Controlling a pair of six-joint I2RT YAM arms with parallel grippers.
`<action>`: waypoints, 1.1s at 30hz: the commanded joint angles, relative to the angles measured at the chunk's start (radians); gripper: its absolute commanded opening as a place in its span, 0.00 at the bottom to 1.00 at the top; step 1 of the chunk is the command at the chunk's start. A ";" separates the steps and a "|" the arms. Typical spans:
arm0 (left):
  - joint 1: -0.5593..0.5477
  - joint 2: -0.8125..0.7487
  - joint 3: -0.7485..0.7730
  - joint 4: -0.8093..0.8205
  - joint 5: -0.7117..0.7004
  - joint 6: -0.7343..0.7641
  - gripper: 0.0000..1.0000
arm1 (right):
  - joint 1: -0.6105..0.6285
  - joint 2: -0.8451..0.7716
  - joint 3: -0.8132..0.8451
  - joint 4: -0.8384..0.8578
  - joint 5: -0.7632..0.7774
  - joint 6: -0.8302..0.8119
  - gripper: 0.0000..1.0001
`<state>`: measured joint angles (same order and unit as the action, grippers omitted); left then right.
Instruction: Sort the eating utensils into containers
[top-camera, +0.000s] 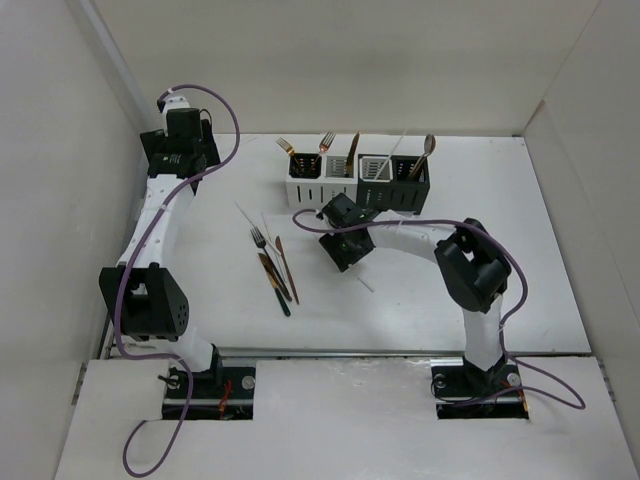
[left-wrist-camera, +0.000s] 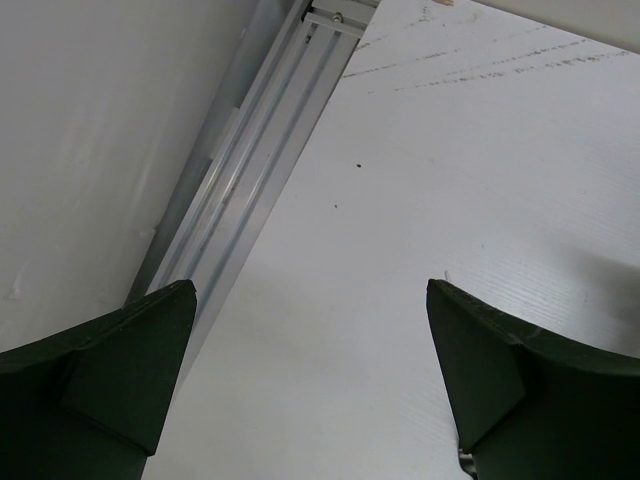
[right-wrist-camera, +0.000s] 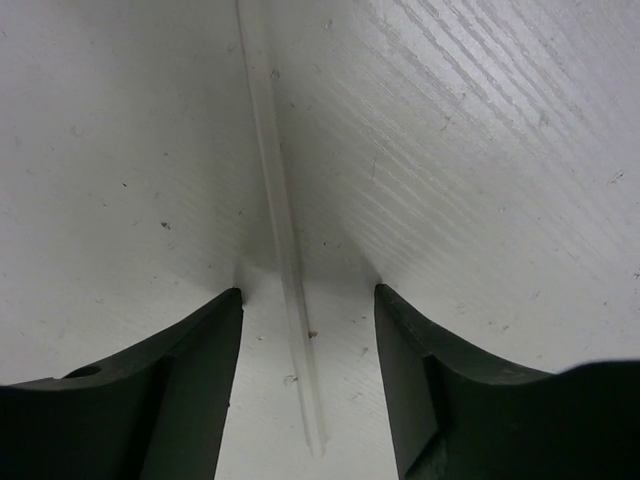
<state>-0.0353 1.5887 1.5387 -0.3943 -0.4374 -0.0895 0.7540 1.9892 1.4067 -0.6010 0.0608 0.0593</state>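
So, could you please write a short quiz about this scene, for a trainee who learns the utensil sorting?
1. True or false: the left gripper is shut on a utensil.
2. What lies between the fingers of the right gripper? A) a copper knife B) a white stick C) nothing
3. How many containers stand joined in the row?

Key:
1. False: it is open and empty.
2. B: the white stick lies flat on the table, not yet gripped.
3. Four.
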 joint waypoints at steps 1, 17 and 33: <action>0.005 -0.055 0.015 0.012 0.005 0.005 1.00 | 0.011 0.042 0.018 -0.011 0.059 0.025 0.59; 0.005 -0.064 0.015 0.012 -0.004 0.005 1.00 | 0.067 -0.002 -0.103 0.027 0.094 0.073 0.00; 0.005 -0.073 0.015 0.012 0.005 0.005 1.00 | 0.067 -0.196 -0.046 0.076 0.067 0.063 0.00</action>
<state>-0.0353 1.5692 1.5387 -0.3943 -0.4332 -0.0891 0.8131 1.8633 1.3510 -0.5465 0.1425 0.1204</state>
